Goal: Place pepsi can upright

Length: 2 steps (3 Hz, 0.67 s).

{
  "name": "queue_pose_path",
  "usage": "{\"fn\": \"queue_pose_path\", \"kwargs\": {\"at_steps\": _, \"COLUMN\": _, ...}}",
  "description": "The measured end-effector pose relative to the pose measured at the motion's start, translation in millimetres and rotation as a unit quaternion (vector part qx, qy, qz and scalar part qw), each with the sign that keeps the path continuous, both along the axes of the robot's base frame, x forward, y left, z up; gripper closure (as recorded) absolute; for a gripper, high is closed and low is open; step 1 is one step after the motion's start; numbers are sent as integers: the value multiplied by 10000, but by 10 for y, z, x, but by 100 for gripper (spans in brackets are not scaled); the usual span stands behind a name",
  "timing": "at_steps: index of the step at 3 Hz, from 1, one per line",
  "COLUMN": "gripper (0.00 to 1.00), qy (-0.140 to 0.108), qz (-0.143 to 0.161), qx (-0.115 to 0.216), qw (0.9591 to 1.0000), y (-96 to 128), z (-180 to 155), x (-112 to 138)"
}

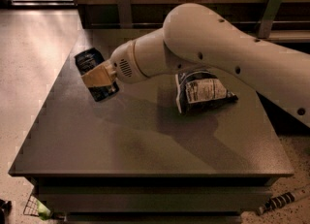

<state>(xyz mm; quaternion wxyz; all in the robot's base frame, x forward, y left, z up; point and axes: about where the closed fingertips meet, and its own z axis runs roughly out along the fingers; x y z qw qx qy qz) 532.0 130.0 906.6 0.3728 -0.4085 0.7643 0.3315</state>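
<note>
Near the left edge of the bench (121,145) I saw my gripper (98,77), fingers (102,73) clamped on the tilted can (88,59), bag (203,91) well apart.

Dark grey surface (145,145), square top. Snack bag (203,91) lies right of centre. End effector (99,77) over left rear, clasping pepsi can (88,59)

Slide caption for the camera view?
Gripper holds the tilted pepsi can over the table, with a snack bag nearby.
</note>
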Motion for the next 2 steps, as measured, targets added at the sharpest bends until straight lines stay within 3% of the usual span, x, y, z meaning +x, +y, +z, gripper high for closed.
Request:
{"fn": "queue_pose_path", "kwargs": {"at_steps": 1, "gripper": 100, "qy": -954, "qz": 342, "qx": 141, "qw": 9948, "y": 144, "z": -13, "x": -176}}
{"fn": "queue_pose_path", "kwargs": {"at_steps": 2, "gripper": 100, "qy": -1611, "qz": 537, "qx": 194, "qw": 9853, "y": 196, "z": -56, "x": -230}}
